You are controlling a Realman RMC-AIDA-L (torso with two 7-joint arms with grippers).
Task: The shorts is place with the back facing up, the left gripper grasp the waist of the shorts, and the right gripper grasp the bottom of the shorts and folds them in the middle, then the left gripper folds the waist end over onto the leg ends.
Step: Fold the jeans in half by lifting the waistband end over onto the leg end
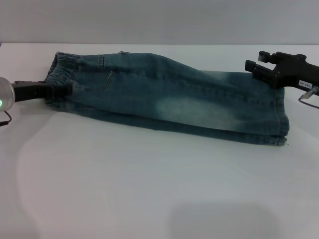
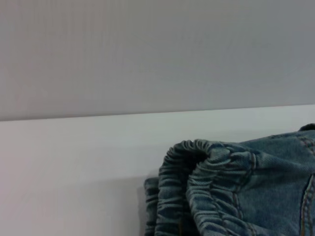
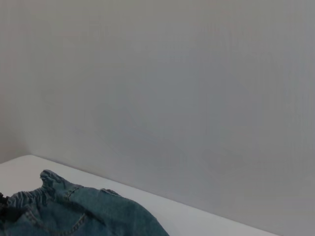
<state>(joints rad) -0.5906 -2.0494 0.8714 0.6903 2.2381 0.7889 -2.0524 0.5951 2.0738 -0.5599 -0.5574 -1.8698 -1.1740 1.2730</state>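
The faded blue denim shorts [image 1: 169, 99] lie folded lengthwise across the white table [image 1: 149, 189], with a whitish worn patch on the top layer. The ruffled waist [image 1: 62, 67] is at the left and the flat leg hems [image 1: 283, 130] at the right. My left gripper [image 1: 59, 91] reaches in from the left edge, its black fingers shut on the waist's near corner. The left wrist view shows the gathered waistband [image 2: 206, 167] close up and doubled over. My right gripper [image 1: 254, 59] hovers open at the far right, over the leg end and holding nothing. The shorts [image 3: 83, 211] also show low in the right wrist view.
A plain grey wall [image 1: 159, 20] rises behind the table's far edge. White tabletop stretches in front of the shorts toward me.
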